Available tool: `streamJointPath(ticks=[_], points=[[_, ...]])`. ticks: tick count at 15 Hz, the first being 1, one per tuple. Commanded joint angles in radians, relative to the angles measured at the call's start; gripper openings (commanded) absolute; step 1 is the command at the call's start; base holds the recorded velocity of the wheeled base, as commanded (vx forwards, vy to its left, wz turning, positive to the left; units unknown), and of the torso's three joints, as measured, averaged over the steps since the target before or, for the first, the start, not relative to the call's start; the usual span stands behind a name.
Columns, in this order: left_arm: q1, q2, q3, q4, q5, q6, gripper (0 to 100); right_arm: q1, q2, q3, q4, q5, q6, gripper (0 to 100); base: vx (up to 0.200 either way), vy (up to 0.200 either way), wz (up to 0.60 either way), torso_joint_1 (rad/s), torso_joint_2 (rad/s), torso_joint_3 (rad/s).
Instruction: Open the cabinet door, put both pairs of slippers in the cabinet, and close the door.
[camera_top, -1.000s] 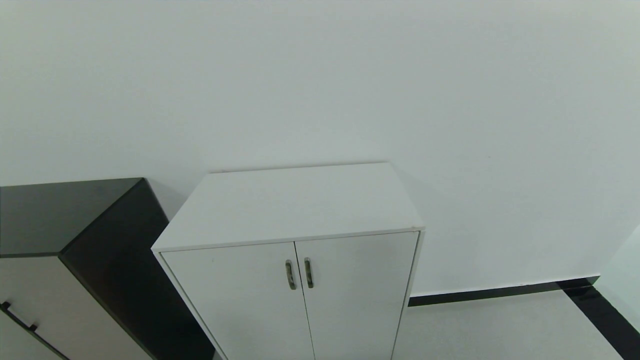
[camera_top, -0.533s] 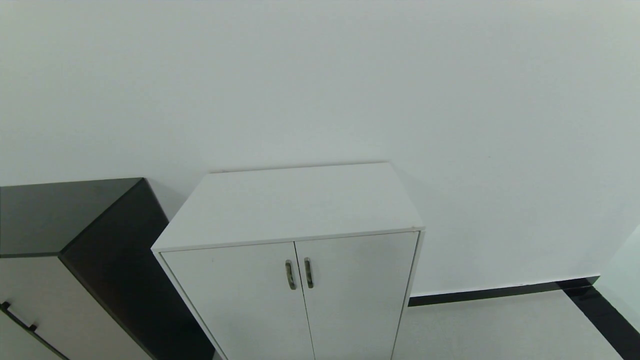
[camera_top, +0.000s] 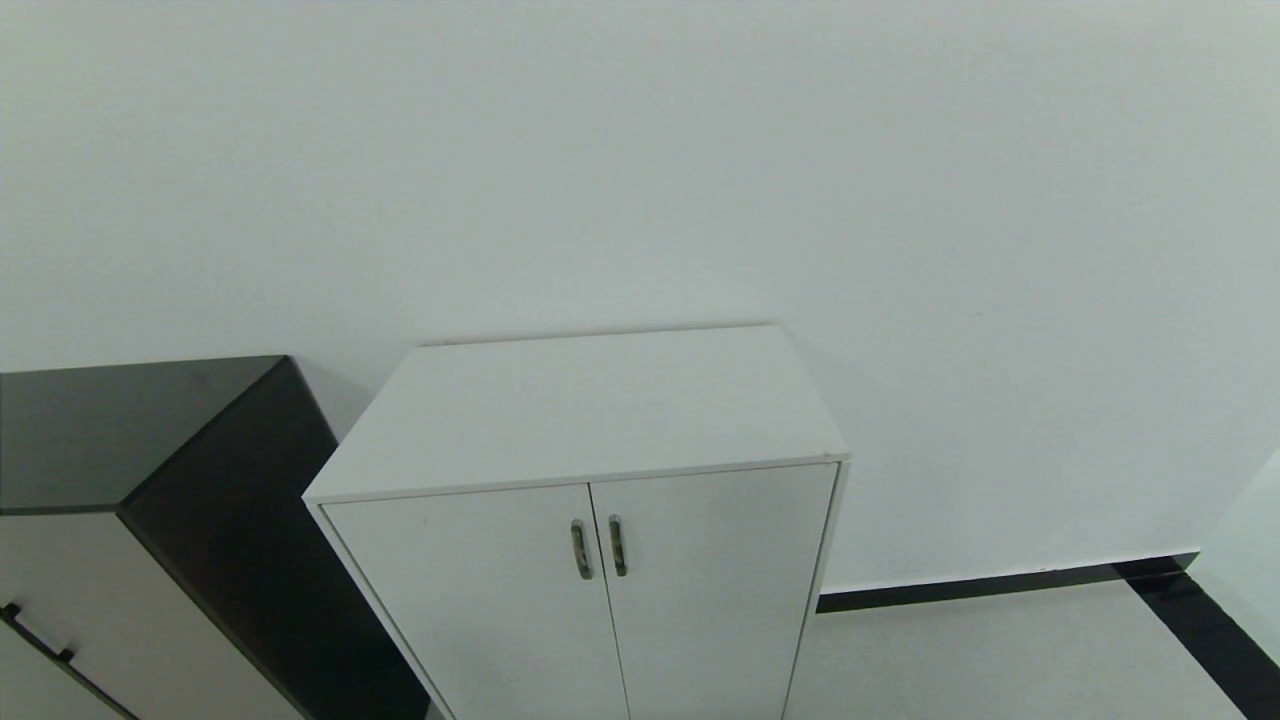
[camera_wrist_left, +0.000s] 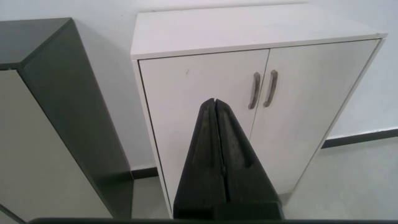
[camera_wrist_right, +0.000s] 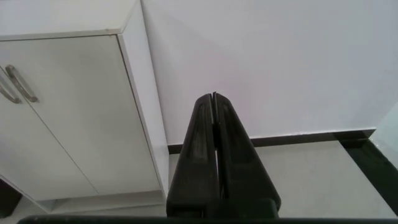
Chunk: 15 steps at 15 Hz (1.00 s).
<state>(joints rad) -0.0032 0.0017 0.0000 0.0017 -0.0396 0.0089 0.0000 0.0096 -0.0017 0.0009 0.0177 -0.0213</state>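
- Cabinet (camera_top: 580, 410): both doors shut, handles (camera_top: 581, 549) side by side at its middle seam.
- Left hand (camera_wrist_left: 215, 104): pressed together, facing the cabinet's left door.
- Right hand (camera_wrist_right: 213, 98): pressed together, off the cabinet's right side.
- Dark cupboard (camera_top: 150, 430): just left of the cabinet.

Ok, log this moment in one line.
cabinet doors: shut | left gripper: shut, empty | right gripper: shut, empty | stage: doors not yet opened
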Motion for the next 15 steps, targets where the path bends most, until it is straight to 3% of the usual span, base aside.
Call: streamJointPath(ticks=[1,15], points=[[0.000,0.000,0.000,0.000,0.000,0.000,0,0.000,-0.008,0.002,0.001,-0.001,0.006,0,0.000,0.000,0.00,0.000,0.00,0.000],[0.000,0.000,0.000,0.000,0.000,0.000,0,0.000,-0.008,0.002,-0.001,0.001,0.014,0,0.000,0.000,0.00,0.000,0.00,0.000]])
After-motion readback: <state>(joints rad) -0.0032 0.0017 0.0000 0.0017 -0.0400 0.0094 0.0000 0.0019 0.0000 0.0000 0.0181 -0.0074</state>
